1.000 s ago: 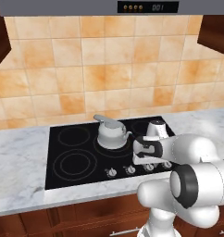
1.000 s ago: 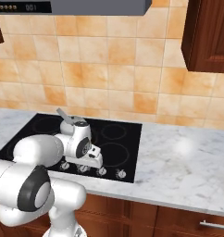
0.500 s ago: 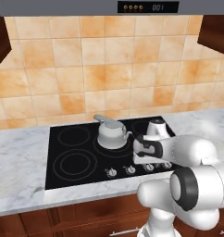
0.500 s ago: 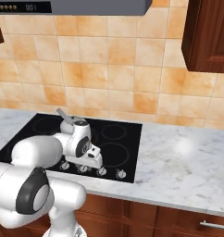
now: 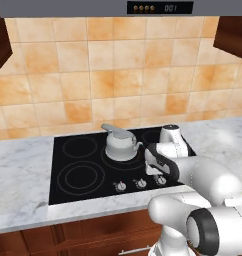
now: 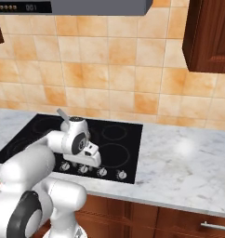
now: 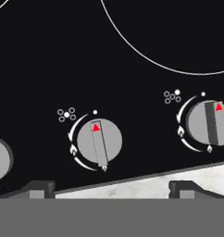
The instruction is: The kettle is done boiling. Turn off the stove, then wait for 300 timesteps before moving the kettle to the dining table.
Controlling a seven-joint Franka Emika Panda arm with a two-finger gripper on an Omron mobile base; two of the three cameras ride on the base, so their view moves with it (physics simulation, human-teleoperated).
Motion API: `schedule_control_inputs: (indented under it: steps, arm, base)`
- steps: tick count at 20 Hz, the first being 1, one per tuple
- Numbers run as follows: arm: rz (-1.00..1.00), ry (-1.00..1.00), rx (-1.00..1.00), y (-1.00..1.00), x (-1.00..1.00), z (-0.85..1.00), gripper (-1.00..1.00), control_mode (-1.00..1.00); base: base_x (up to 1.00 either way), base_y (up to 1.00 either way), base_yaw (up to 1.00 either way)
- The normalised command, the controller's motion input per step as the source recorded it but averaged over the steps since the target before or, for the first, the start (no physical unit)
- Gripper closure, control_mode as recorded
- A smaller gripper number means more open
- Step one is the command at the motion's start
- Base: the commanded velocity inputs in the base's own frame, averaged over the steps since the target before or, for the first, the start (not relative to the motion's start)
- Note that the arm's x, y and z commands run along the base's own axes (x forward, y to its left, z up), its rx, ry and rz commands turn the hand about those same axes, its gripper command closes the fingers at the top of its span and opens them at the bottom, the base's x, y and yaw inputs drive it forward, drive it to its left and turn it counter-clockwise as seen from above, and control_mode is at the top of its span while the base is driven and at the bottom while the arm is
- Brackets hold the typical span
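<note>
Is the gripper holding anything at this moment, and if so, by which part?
Nothing is held. The gripper stands open above the stove's front edge, its fingertips raised clear of the knobs.

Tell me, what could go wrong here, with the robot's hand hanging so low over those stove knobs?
1. The open gripper hangs just above the knob on the stove; a careless pull-away might nudge it, or its neighbour, back on.
2. The kettle sits close behind the arm, so a wide swing could bump it.
3. It just boiled; grabbing it too early risks a hot spill.
</note>
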Motion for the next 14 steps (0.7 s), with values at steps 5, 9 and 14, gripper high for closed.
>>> schedule_control_inputs:
  steps: [5,9,14]
  arm:
    - [0.0,-0.05,-0.06,0.01,-0.12,0.36,-1.0,-1.0]
    - [0.02,-0.02,-0.03,0.11,-0.05,0.35,-1.0,-1.0]
    - [0.1,-0.01,-0.02,0.15,-0.02,0.43,-1.0,-1.0]
  base:
    - [0.0,0.0,0.0]
    - [0.0,0.0,0.0]
    - [0.0,0.0,0.0]
